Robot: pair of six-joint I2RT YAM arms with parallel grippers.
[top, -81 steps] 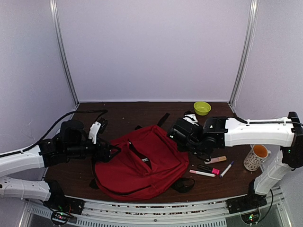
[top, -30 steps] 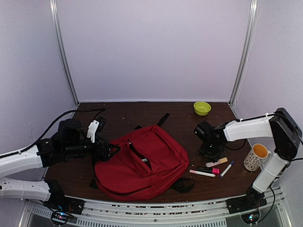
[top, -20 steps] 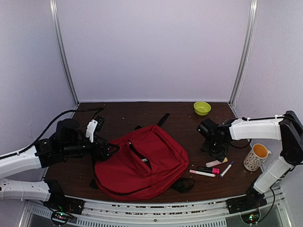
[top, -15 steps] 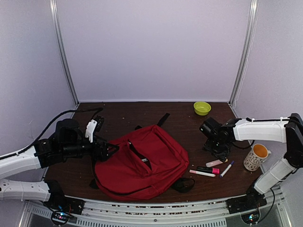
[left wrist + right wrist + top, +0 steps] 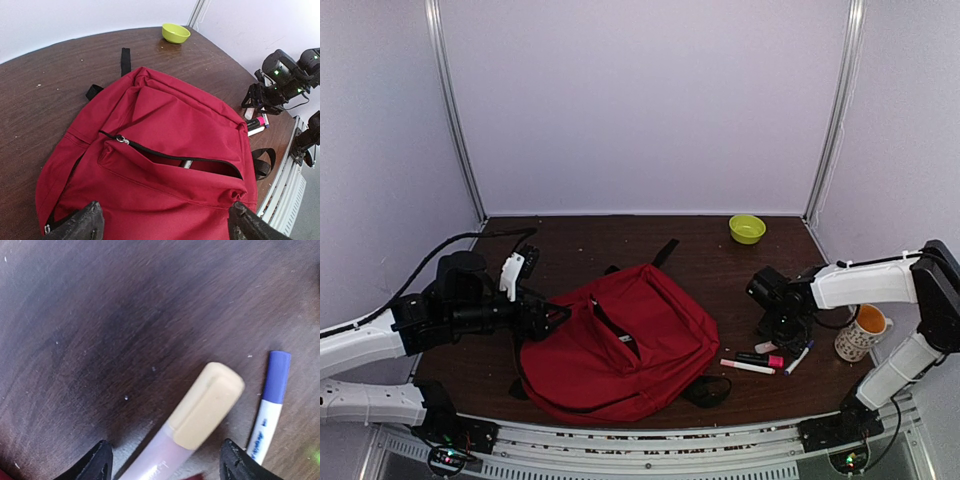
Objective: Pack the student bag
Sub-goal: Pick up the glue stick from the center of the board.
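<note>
The student bag [image 5: 620, 345] is a large dark-red backpack lying flat at the table's middle. It fills the left wrist view [image 5: 165, 125], its front pocket zipper [image 5: 117, 138] open with something silvery showing inside. My left gripper [image 5: 552, 320] is open at the bag's left edge, its fingers [image 5: 85, 227] astride the bag's near end. My right gripper [image 5: 782, 335] is open and points down over a pale marker with a beige cap [image 5: 200, 412], which lies on the table between the fingers [image 5: 97, 462]. A blue-capped pen [image 5: 270, 395] lies just right of it.
A pink-and-black marker [image 5: 760, 358], a white pen [image 5: 747, 367] and the blue pen [image 5: 798, 357] lie right of the bag. An orange-lined mug [image 5: 861, 332] stands at the far right. A green bowl [image 5: 747, 228] sits at the back. Black straps [image 5: 665, 252] trail behind the bag.
My right arm drew back from the bag to the right and came down over the pale marker. The left arm and the bag hardly moved.
</note>
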